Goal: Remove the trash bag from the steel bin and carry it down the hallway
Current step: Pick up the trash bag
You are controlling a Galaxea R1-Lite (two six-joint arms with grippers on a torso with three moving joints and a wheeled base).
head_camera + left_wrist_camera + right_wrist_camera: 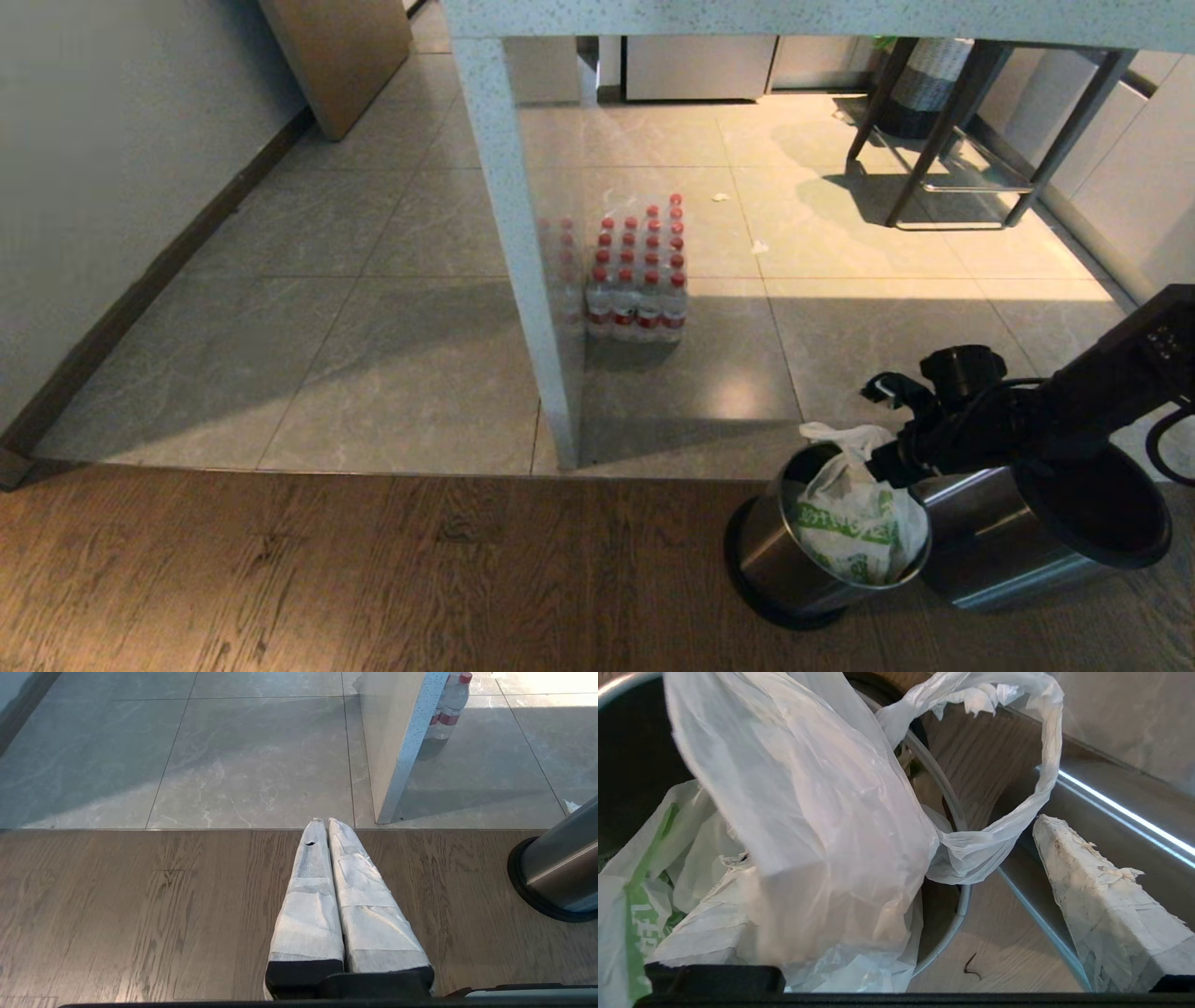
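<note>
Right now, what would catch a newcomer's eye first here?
The white trash bag with green lettering, sitting in the tilted steel bin on the wood floor at lower right, with the open right gripper straddling its plastic. Then the pack of red-capped water bottles on the tiles mid-room.

Sunlit tiles, perhaps slight blur

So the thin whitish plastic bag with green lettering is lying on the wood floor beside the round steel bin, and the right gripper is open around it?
Not quite: the thin whitish plastic bag with green lettering sits inside the round steel bin, as the head view shows. The right gripper is indeed open around it.
</note>
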